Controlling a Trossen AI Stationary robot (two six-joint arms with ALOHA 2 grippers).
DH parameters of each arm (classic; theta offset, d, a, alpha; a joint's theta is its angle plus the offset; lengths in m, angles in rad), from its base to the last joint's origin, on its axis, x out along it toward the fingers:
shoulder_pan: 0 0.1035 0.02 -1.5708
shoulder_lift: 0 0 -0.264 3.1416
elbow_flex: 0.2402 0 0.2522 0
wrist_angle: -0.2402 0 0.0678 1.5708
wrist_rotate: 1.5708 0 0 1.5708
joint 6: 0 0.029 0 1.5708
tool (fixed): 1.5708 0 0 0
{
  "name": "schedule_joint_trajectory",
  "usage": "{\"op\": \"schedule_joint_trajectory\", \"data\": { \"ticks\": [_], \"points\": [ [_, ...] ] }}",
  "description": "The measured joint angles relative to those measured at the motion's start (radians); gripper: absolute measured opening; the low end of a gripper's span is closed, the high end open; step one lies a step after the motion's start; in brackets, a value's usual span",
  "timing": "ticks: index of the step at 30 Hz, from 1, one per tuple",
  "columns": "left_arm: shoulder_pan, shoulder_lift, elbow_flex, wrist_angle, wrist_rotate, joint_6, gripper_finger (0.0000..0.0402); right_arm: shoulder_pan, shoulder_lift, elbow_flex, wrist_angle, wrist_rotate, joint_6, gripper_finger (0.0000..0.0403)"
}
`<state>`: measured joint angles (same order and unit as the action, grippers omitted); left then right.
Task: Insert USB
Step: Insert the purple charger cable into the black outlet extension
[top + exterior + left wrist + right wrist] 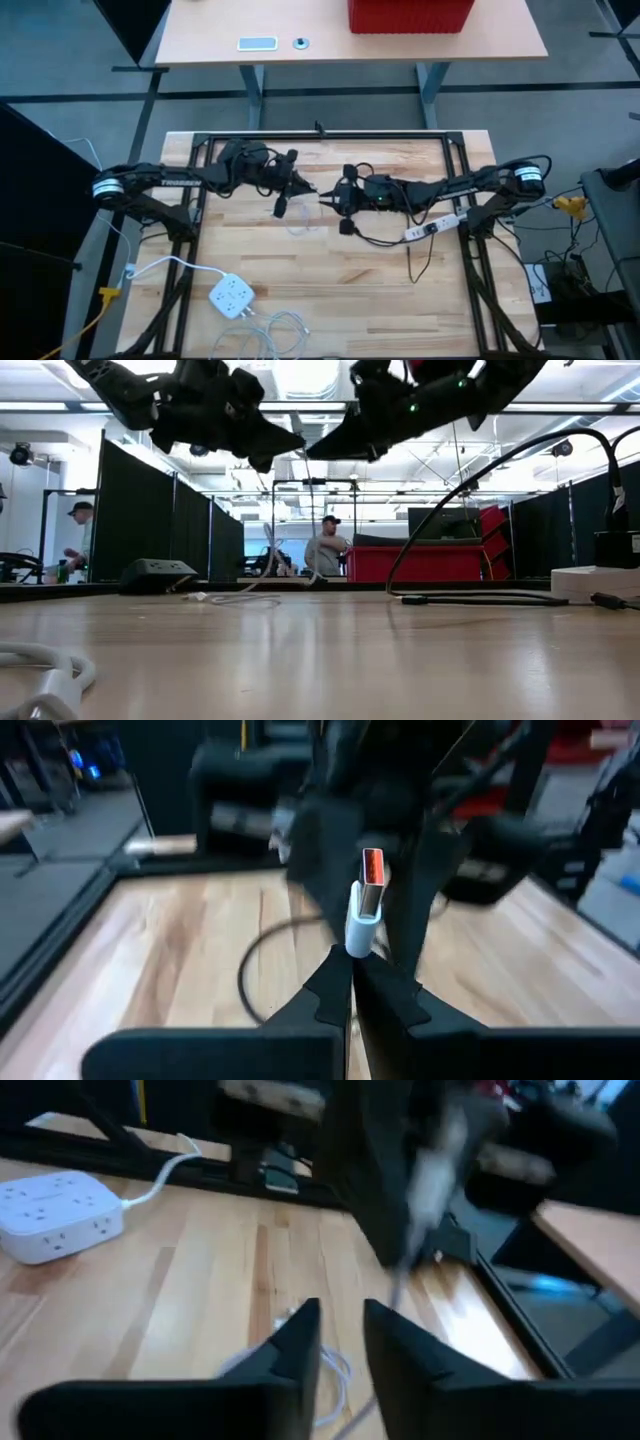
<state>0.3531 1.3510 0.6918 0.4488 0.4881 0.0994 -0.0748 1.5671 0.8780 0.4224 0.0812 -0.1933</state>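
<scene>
White USB plug (364,905) with orange tongue, black left gripper (350,982), pale wood table (330,280), white power strip (232,296), red bin (410,14)

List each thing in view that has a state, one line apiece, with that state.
USB plug: pinched in the left claw, metal end free, lifted off the table.
Left claw: shut on the plug.
Right claw: open, empty.
White power strip: lying on the table, sockets up.

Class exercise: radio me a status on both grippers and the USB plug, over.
Left gripper shut on USB plug, held above table centre. Right gripper open, empty, facing it close by. White power strip sits at the table's near left, untouched. Only the plug between the grippers.
</scene>
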Motion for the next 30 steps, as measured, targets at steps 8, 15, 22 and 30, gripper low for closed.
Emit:
{"op": "schedule_joint_trajectory", "data": {
  "ticks": [8,15,22,30],
  "points": [
    [-0.001,0.004,-0.008,0.036,0.0,-0.034,0.0,-0.03,0.017,0.0,0.041,0.008,0.003,0.017],
    [-0.005,0.004,-0.006,0.058,-0.004,-0.035,0.0,-0.028,0.016,0.0,0.068,0.001,0.04,0.015],
    [-0.006,0.005,-0.006,0.083,-0.007,-0.042,0.0,-0.028,0.017,0.0,0.085,-0.01,0.036,0.0047],
    [-0.007,0.005,-0.006,0.083,-0.007,-0.061,0.0002,-0.028,0.017,0.0,0.082,-0.01,0.057,0.0006]
  ]
}}
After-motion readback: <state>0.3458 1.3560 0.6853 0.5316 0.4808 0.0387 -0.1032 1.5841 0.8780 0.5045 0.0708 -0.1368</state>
